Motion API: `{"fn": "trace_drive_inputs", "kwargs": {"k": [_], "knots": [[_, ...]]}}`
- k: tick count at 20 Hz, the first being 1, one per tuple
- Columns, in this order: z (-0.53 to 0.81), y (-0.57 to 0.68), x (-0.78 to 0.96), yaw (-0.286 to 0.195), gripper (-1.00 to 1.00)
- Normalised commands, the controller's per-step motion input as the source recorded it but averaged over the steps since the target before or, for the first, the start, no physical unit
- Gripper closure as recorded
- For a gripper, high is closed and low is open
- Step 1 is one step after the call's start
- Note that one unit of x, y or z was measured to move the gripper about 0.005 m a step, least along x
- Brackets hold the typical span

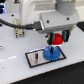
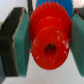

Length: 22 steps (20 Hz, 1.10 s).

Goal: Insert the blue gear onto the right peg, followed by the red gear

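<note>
In the exterior view the blue gear [image 1: 50, 53] lies flat on the right part of the grey plate [image 1: 35, 58] with its black frame; the right peg sticks up through it. A thin dark peg [image 1: 36, 56] stands free on the plate's left part. My gripper [image 1: 58, 40] hangs just above and behind the blue gear, shut on the red gear [image 1: 58, 39]. In the wrist view the red gear [image 2: 48, 42] fills the middle, clamped between two teal pads [image 2: 21, 45], its hub hole facing the camera. The blue gear [image 2: 51, 9] shows beyond it.
The plate sits on a white table [image 1: 15, 67]. A small white and black fixture [image 1: 18, 32] stands at the back on the exterior view's left. The arm's white body [image 1: 42, 12] fills the upper middle.
</note>
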Motion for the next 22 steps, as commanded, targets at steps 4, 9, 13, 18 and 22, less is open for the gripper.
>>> {"fn": "trace_drive_inputs", "kwargs": {"k": [4,9,13,18,22], "knots": [[-0.1,-0.16,0.33,0.0,1.0],[-0.12,-0.1,0.16,0.0,1.0],[-0.05,-0.03,0.09,0.0,1.0],[0.2,0.0,-0.01,0.0,1.0],[0.28,0.0,0.01,0.0,1.0]]}}
